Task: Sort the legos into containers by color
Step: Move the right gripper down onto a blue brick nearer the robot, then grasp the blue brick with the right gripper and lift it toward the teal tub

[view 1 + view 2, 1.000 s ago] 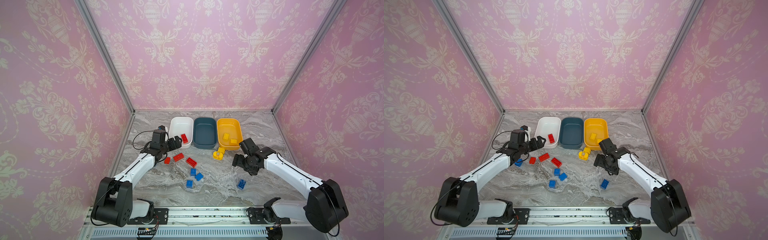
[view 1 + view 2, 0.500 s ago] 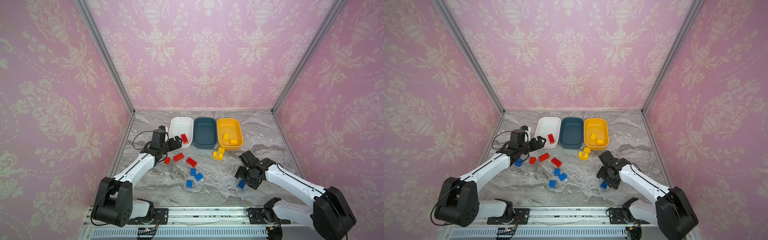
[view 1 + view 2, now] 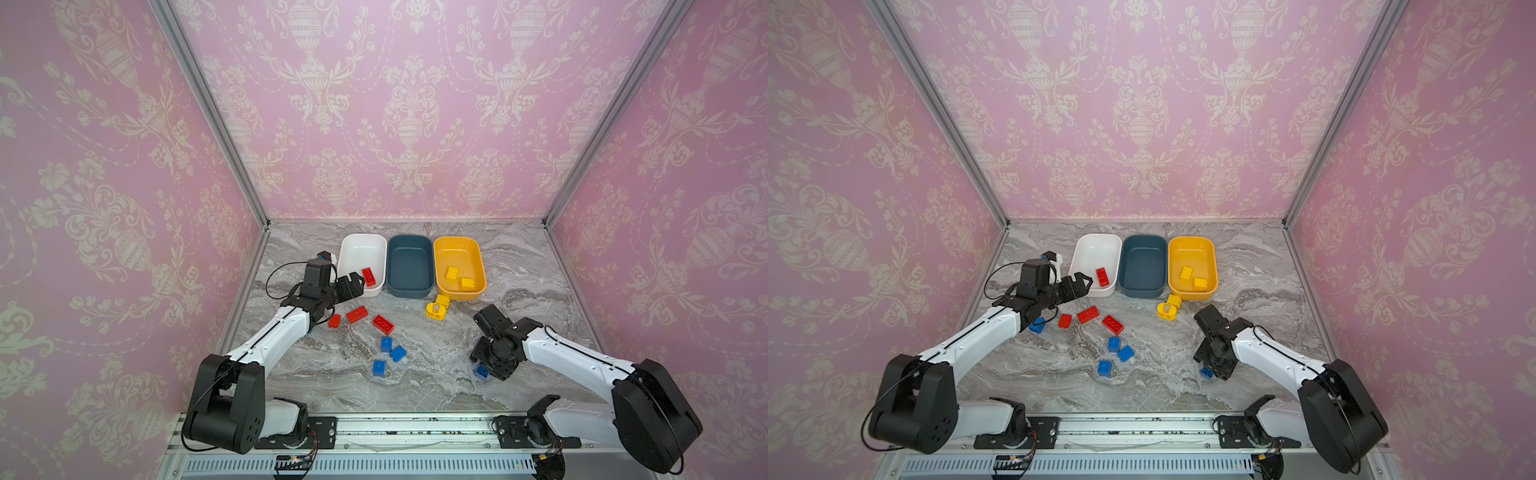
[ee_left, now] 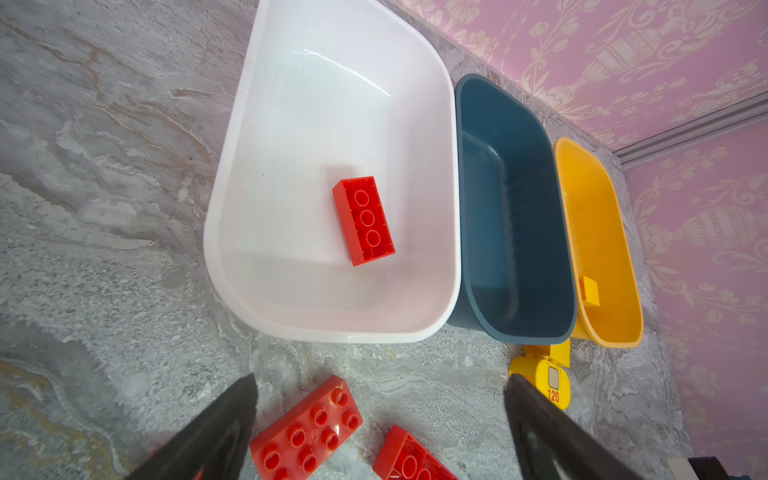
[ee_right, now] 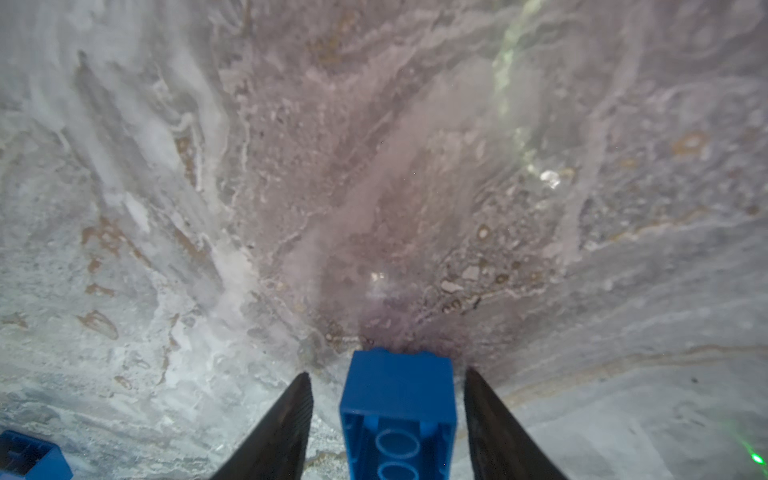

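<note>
Just one mark to read out here: red numerals "120" on the rounded yellow lego (image 4: 549,384), printed right below its small grey sticker. The piece sits on the desk (image 4: 104,208) against the yellow tub's (image 4: 598,232) near edge.

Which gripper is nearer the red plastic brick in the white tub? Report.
Left. Left gripper: at the white tub, beside the red brick. Right gripper: far away, flanking a blue brick.

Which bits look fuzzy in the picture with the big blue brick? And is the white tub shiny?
In the right wrist view the table is soft and streaky, blurred, while the blue brick looks sharper; in the left wrist view all but the blurred gripper fingers is fairly crisp, and the white tub shows a bright streak of glare on its inner wall.
</note>
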Robot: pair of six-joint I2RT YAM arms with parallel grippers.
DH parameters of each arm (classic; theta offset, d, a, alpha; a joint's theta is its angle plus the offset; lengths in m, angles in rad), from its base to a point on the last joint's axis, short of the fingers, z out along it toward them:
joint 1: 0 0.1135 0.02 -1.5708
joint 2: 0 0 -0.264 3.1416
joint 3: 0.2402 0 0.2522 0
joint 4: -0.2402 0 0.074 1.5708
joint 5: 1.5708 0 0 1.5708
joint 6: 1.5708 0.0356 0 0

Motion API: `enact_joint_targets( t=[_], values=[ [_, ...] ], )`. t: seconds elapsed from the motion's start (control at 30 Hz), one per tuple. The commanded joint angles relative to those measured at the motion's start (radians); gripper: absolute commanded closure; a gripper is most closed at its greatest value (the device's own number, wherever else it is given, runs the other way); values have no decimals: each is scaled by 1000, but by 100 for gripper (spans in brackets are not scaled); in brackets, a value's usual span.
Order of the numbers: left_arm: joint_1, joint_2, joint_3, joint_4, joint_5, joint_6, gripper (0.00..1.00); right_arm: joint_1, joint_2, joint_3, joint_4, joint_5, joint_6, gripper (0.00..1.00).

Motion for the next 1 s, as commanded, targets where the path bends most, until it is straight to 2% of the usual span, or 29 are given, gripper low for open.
enact_joint_targets(
  t=[0.0, 0.17, 0.37, 0.7, 0.97],
  values=[
    [8, -2, 8, -10, 8, 9, 5, 6, 9, -17, -4, 7, 2, 48],
    [8, -1, 5, -11, 6, 9, 5, 7, 2, -20, -5, 10, 2, 61],
    [8, -2, 2, -10, 5, 6, 5, 6, -2, -10, -10, 11, -8, 70],
    [10, -26, -17, -17, -1, 6, 5, 23, 8, 123, -42, 34, -78, 73],
    [12, -52, -51, -11, -7, -2, 4, 55, 133, 385, -36, 70, -226, 73]
  ],
)
